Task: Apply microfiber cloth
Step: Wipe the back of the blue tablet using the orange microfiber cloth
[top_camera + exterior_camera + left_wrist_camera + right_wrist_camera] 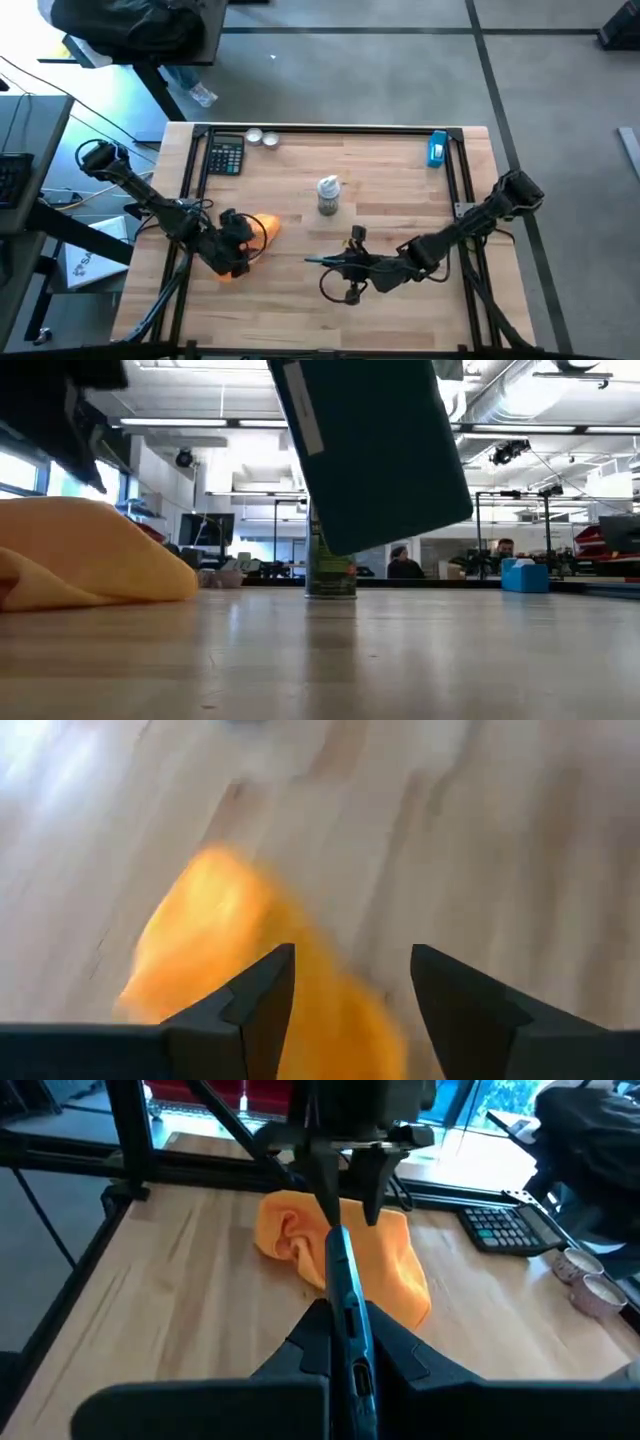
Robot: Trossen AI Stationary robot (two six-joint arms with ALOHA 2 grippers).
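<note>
The orange microfiber cloth (260,232) lies bunched on the wooden table at the near left, and is also seen as cloth (90,555) and cloth (340,1250). My left gripper (350,1000) is open and points down just over it; it also shows as the left gripper (347,1200). My right gripper (345,1370) is near the table's middle, shut on a dark flat glossy device (370,450). The device is seen edge-on as a thin line (325,260) in the high view. My left gripper stands over the cloth's heap (220,940) with its fingers apart; whether the tips touch the fabric, I cannot tell. My right gripper pinches the device's end (350,1350) between its two fingers, coming level from the table's right, fingers lying along it. The device stands on its edge, tilted, lifted clear of the table.
A small spray bottle (328,195) stands at the table's middle. At the far edge are a calculator (226,156), two small round tins (262,139) and a blue box (437,148). A black metal frame (330,128) rims the table. A cable loop (340,287) hangs by my right gripper.
</note>
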